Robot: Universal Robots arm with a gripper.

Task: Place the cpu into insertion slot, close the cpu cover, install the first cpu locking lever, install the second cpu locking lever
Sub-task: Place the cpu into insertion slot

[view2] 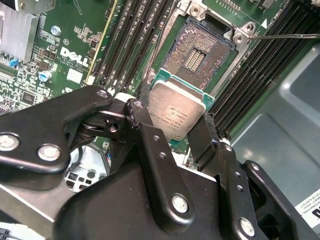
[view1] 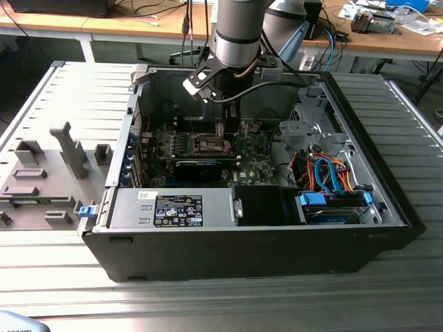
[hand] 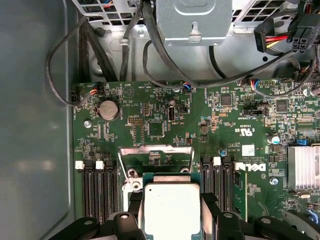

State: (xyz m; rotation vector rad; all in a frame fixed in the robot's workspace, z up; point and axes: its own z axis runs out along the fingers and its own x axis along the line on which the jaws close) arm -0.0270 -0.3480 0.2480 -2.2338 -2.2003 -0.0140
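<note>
Fingers [view2: 150,142] shut tight on the cpu [view2: 177,112]; I hold it by two opposite edges. It hangs close over the near corner of the insertion slot [view2: 197,55], not seated, the slot's contact field bare. Black memory slots [view2: 132,35] flank both sides.

Handling, my estimate: light, stiff and thin, with smooth metal that could slide if my grip slackens. The underside and slot contacts look fragile, so I hold edges only and keep the faces untouched.

Look: square, with a pale silver lid, faint print and a narrow green border, the same in the first wrist view [hand: 171,210].
</note>
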